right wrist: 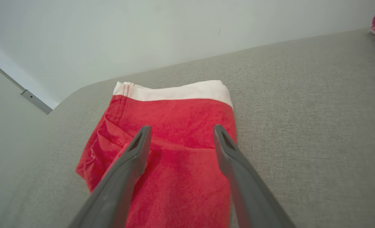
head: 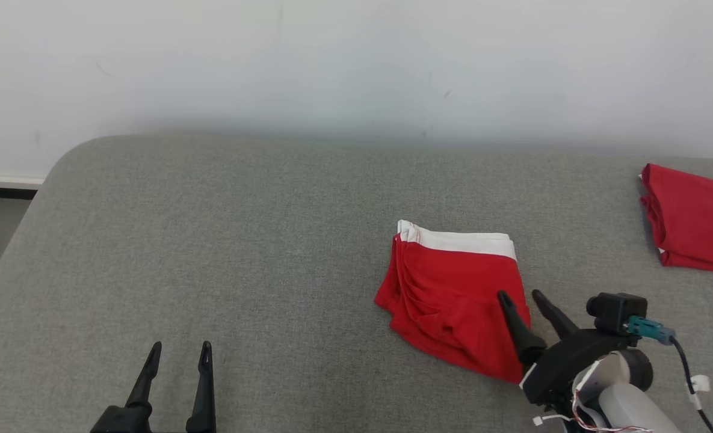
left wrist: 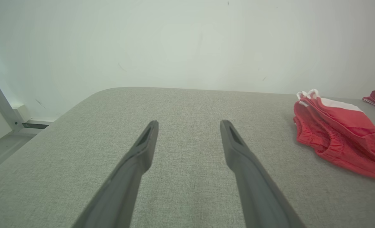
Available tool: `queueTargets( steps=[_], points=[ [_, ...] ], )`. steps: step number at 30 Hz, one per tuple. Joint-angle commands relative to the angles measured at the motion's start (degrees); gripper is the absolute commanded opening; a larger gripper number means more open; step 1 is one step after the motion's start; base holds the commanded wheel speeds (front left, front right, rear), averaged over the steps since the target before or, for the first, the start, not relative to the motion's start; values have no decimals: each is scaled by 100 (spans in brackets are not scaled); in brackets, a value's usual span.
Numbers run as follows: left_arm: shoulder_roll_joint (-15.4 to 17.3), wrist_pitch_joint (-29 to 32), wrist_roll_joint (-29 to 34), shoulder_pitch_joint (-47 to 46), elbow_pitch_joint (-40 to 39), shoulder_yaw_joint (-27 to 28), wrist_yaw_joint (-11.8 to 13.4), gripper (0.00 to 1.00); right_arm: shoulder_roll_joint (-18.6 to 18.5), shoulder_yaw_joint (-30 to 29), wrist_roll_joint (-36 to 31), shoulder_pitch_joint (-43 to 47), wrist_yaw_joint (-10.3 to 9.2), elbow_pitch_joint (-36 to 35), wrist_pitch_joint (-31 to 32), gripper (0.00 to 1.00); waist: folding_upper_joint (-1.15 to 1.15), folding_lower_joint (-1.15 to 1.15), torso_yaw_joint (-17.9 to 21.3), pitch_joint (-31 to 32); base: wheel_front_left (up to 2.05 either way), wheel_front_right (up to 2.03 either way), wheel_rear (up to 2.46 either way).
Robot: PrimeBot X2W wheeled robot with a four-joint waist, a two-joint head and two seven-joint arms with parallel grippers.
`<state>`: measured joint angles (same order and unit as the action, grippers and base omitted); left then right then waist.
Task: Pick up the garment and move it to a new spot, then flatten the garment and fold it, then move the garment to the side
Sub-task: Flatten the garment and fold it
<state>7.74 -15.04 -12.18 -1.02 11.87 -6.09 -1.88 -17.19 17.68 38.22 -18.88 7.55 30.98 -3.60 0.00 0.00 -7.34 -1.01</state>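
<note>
Status: garment [head: 452, 294] sits folded on the table [head: 242, 240], right of centre in head view. It's a compact red packet with its white band on the 12 o'clock edge. The fold looks nearly done and reasonably flat, with some wrinkling along the 9 o'clock side.

Right gripper [head: 519, 294]: jaws spread wide with nothing pinched. The tips are over the packet's 4 o'clock corner. In the right wrist view both fingers lie above the red cloth, pointing at the white band. I can't tell whether they touch the fabric or hover just off it.

Left gripper [head: 181, 345]: also open and empty, parked at the table's 7 o'clock, well apart from the garment. From there the packet is at roughly 2 o'clock.

Key geometry: the bulk of the garment runs from the right gripper toward 10–11 o'clock. The packet's long axis goes about 11 to 5 o'clock, nearly in line with the right fingers. The right arm is clearly the nearer one.

My read: a brief touch-up of the fold is left, then the move to the side. A second red piece [head: 693, 222] sits at the table's 3 o'clock edge, so that's the likely drop zone. The right gripper needs to pinch all layers at the near corner or the 3 o'clock edge.

Risk: thin fabric, so a shallow bite takes only the top layer and the fold opens when it's lifted.
</note>
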Motion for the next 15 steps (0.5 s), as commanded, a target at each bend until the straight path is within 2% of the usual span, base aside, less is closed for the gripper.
queueTargets(
  steps=[1, 7, 8, 9, 10, 11, 15],
  points=[
    [15, -18, 65, -16, -13, -4, 0, 100, 84, -20, -33, 42, -17, -50, 47, 100, 0, 0, -37, -45, 0, 0, 0],
    [-4, -17, 82, -150, 26, -34, -49, 100, 457, -103, -33, 98, -17, 18, 313, 100, 0, 0, -210, -144, 0, 0, 0],
    [-8, -17, 85, -161, 37, -45, -47, 100, 496, -113, -40, 88, -17, 71, 358, 76, 0, 0, -247, -157, 0, 0, 0],
    [-8, -17, 87, -160, 44, -42, -47, 100, 529, -112, -56, 76, -17, 127, 394, 36, 0, 0, -275, -162, 0, 0, 0],
    [-12, -17, 90, -163, 56, -54, -52, 100, 554, -127, -72, 63, -17, 181, 397, 22, 0, 0, -309, -166, 0, 0, 0],
    [-18, -17, 88, -170, 63, -54, -51, 100, 586, -121, -73, 50, -17, 230, 408, 0, 0, 0, -336, -168, 0, 0, 0],
    [-11, -18, 86, -165, 77, -33, -54, 100, 653, -7, -98, 17, -17, 273, 310, 0, 0, 0, -403, -155, 0, 0, 0]
  ],
)
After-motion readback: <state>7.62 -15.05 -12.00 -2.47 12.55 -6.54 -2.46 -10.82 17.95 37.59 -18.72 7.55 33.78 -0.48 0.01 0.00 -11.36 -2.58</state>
